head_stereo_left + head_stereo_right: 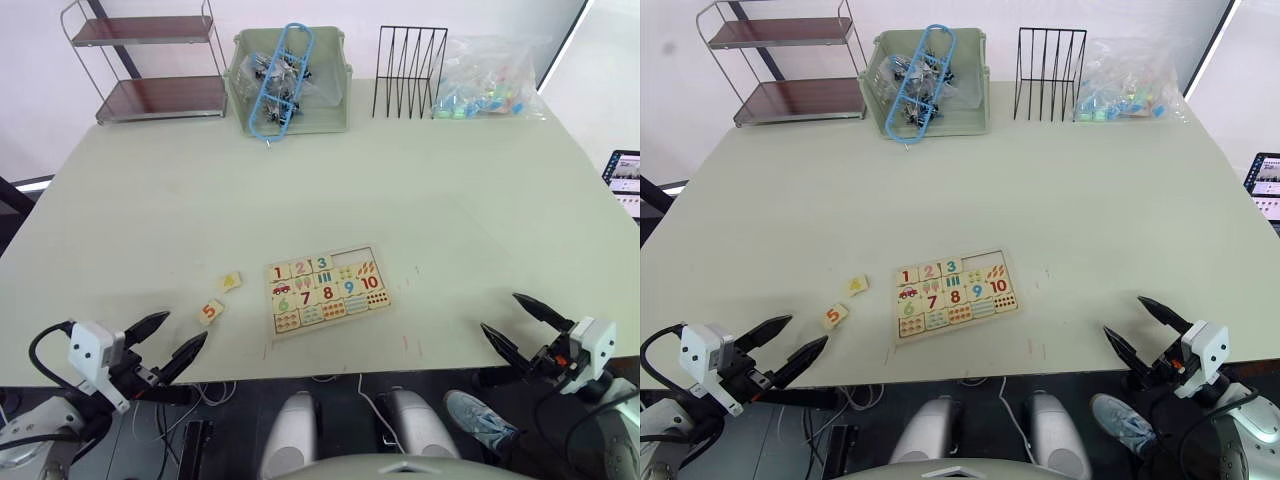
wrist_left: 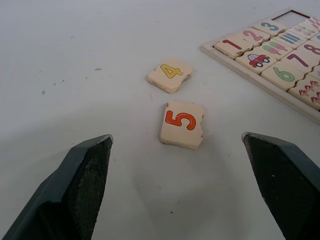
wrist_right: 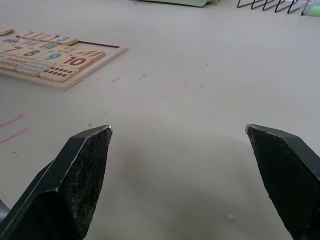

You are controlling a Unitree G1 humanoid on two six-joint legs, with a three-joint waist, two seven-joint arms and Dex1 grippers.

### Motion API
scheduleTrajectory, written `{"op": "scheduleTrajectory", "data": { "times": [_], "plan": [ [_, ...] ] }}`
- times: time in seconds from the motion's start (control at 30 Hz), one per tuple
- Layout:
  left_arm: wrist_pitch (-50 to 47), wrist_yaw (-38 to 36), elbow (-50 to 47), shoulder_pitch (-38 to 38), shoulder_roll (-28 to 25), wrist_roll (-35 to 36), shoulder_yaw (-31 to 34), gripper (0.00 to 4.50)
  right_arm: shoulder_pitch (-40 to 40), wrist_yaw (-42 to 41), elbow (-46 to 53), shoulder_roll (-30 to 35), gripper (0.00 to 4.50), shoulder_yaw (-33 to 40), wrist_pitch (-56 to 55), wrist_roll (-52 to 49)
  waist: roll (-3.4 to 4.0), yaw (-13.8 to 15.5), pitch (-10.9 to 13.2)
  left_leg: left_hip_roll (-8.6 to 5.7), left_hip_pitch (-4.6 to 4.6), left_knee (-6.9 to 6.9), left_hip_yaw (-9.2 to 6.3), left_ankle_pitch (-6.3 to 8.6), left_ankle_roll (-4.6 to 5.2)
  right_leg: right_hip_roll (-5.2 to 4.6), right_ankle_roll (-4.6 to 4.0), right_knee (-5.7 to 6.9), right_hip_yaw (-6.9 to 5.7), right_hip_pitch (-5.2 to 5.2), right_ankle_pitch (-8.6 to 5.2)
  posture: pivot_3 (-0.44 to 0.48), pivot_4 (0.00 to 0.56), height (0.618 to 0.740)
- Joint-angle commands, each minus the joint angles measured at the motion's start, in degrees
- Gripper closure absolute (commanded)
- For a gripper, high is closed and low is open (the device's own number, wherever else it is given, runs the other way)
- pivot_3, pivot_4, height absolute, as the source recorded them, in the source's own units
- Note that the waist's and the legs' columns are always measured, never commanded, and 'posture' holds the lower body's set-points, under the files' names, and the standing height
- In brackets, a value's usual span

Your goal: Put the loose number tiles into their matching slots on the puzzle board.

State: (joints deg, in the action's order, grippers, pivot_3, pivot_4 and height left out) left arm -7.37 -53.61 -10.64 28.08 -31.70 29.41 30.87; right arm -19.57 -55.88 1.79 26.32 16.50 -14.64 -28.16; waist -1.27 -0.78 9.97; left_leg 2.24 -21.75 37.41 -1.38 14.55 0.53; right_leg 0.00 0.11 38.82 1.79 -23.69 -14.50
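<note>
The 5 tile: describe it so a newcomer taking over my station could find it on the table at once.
Start at the puzzle board near the table's front edge, then look to its left, where two loose tiles lie on the bare tabletop. The 5 tile is the one nearer the front edge, just ahead of the open left hand. Its digit is orange-red, while the 4 tile beside it has a yellow digit.

Your right gripper [image 3: 179, 172] has its two black fingers [image 3: 75, 185] spread wide apart, hovering over bare pale desk [image 3: 200, 90]. Beyond them lies the flat light-wood puzzle board [image 3: 55, 57], its near row ending with a dotted counting tile [image 3: 76, 61]. Black wire rack feet [image 3: 270, 5] stand at the desk's far edge.
</note>
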Motion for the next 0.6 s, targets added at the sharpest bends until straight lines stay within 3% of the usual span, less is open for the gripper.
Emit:
{"op": "scheduleTrajectory", "data": {
  "times": [0.03, 0.27, 0.6],
  "plan": [
    [1.5, -1.5, 0.2, -0.1, -0.6, 1.2, 0.7, 0.11, -0.3, -0.6, 2.3, 0.1, 0.0, 0.5, -0.6, -1.3, 0.0, 0.0, 0.0, 0.0, 0.0, 0.0, 0.0, 0.0, 0.0, 0.0, 0.0, 0.0, 0.0, 0.0, 0.0, 0.0, 0.15, 0.74],
    [3.2, -7.1, 4.5, -2.7, -5.1, 1.0, 1.3, 0.11, 0.0, -2.9, 5.9, 2.0, 0.0, 0.4, 2.4, -3.9, 0.01, 0.0, 0.0, 0.0, 0.01, 0.0, -0.02, 0.0, 0.0, 0.01, 0.0, 0.01, -0.03, -0.01, 0.0, 0.0, 0.15, 0.74],
    [4.0, -16.7, 17.5, -17.6, -15.8, -0.3, -3.2, 0.11, 2.0, -7.9, 11.1, 6.1, 0.0, -0.4, 8.7, -8.5, 0.01, 0.1, 0.0, -0.01, 0.01, 0.0, -0.01, 0.0, 0.0, 0.03, 0.0, 0.01, -0.24, 0.0, 0.01, 0.0, 0.15, 0.74]
  ]
}}
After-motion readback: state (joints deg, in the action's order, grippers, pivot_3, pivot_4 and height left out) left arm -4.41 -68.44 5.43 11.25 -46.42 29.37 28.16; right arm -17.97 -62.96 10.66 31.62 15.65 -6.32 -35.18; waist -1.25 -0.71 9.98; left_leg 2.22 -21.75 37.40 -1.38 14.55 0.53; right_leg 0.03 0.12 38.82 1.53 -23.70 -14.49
